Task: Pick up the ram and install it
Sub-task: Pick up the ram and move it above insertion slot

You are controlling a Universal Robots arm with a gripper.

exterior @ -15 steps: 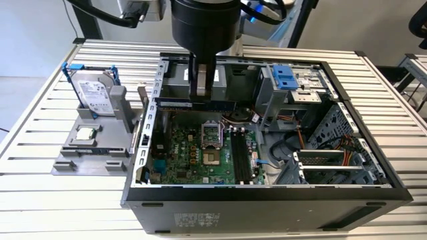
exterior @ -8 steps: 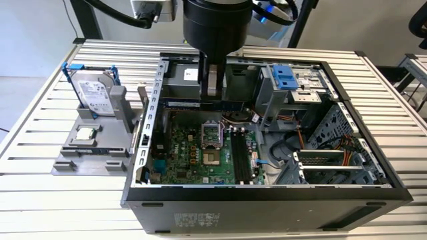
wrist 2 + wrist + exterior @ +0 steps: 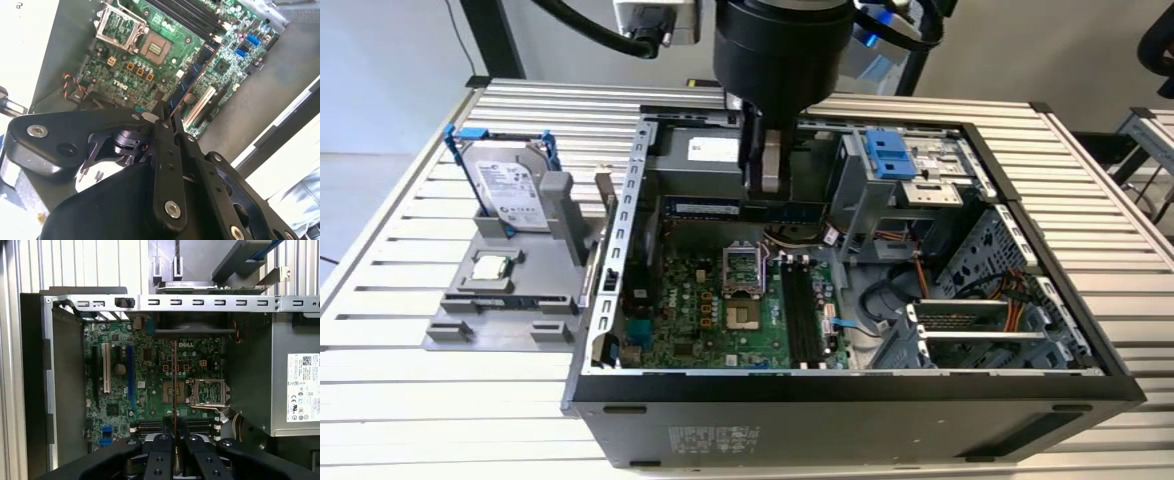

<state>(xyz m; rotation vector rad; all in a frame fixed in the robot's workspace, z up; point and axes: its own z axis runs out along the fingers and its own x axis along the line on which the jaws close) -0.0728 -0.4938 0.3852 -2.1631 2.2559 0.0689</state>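
My gripper (image 3: 767,190) hangs above the open computer case (image 3: 854,385), shut on the ram (image 3: 720,208). In the exterior view the ram is a thin dark stick with a bluish edge, held level above the back of the green motherboard (image 3: 694,320). It shows edge-on as a thin line (image 3: 173,375) running out from the gripper (image 3: 174,430) in the first wrist view, and as a dark blue strip (image 3: 192,75) beyond the gripper (image 3: 167,117) in the second wrist view. The black memory slots (image 3: 803,310) lie nearer the case front, apart from the ram.
The open processor socket (image 3: 740,265) sits beside the slots. A grey power supply (image 3: 295,385) and a blue-fronted drive cage (image 3: 894,155) flank the gripper. On the exterior view's left, a grey fixture (image 3: 507,310) holds a silver hard drive (image 3: 507,190) and a square chip (image 3: 490,267).
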